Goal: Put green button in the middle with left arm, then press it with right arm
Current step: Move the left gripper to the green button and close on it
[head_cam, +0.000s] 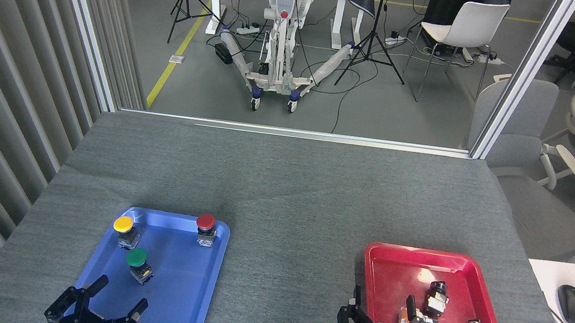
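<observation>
From the head view, the green button [136,260] stands upright inside the blue tray [184,291], in its left half, apart from the tray walls. The yellow button [124,229] stands just behind it and slightly to the left, and the red button [206,226] stands near the tray's far right corner, well apart from the green one. The left end effector [118,294] hangs over the near end of the blue tray, just in front of the green button, its fingers spread wide and empty, not touching the button. The right end effector [383,313] sits at the left edge of the red tray [396,262], its fingers also released and grasping nothing; small black parts lie in that tray to its right. Between the two trays lies the middle [290,271] of the desk, bare grey cloth. A black mouse [574,305] rests on a white surface at the far right.
</observation>
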`<state>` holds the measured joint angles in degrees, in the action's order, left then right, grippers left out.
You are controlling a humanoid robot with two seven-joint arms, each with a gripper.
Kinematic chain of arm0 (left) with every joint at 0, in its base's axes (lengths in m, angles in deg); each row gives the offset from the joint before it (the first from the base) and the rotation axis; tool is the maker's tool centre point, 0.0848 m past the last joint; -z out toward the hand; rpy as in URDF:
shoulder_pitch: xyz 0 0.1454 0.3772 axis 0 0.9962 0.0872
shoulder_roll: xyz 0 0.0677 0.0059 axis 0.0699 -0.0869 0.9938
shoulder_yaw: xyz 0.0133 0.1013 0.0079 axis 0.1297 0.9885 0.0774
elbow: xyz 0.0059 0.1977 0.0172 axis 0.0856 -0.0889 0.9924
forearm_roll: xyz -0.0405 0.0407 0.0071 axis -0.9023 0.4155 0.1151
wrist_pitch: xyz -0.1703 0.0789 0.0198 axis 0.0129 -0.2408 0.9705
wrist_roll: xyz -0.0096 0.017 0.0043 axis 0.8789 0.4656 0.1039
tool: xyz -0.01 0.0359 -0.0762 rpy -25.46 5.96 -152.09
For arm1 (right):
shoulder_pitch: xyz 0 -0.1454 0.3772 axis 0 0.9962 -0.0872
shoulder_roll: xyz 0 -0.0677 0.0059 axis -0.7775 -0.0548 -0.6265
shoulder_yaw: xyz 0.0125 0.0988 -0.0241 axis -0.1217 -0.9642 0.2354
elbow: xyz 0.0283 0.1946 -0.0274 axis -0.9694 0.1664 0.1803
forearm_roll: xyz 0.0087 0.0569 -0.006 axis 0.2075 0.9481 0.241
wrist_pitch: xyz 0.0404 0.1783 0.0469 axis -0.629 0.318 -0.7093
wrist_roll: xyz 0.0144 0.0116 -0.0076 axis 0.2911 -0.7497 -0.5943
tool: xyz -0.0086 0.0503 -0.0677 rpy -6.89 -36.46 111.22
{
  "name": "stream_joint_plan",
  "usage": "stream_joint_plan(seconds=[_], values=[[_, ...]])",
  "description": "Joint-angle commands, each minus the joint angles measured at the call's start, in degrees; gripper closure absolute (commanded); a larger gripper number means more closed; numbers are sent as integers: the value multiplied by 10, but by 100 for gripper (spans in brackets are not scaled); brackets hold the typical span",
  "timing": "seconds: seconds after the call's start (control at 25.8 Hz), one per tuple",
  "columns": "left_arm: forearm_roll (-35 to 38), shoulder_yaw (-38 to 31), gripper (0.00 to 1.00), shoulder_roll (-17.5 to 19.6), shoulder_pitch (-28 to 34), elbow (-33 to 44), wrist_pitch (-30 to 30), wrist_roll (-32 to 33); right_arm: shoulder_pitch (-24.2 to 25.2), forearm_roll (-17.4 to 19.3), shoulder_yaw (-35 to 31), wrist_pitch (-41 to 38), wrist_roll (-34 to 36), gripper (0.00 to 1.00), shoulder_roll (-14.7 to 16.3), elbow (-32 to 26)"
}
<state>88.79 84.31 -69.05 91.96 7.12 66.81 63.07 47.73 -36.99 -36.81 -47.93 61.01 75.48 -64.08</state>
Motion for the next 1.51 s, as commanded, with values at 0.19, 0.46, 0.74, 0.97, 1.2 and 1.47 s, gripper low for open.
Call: stream_joint_plan(seconds=[0.19, 0.46, 0.74, 0.97, 1.2, 1.47], values=[[44, 2, 1, -41, -36, -56, -60, 5, 0, 1, -1, -1, 0, 0, -1, 0], [42, 2, 0, -21, -110, -154, -57, 6, 0, 3, -1, -3, -2, 0, -1, 1], [43, 3, 0, -18, -112, -163, -48, 5, -1, 5, -2, -4, -4, 0, -1, 1], [43, 8, 0, -25, -122, -168, -49, 7, -1, 7, -2, -3, -19, 0, -1, 1], [42, 47, 0, -28, -152, -224, -53, 5, -1, 7, -2, -3, -17, 0, -1, 1], [38, 50, 1, -45, -159, -245, -102, 4, -1, 7, -3, -3, -18, 0, -1, 1]])
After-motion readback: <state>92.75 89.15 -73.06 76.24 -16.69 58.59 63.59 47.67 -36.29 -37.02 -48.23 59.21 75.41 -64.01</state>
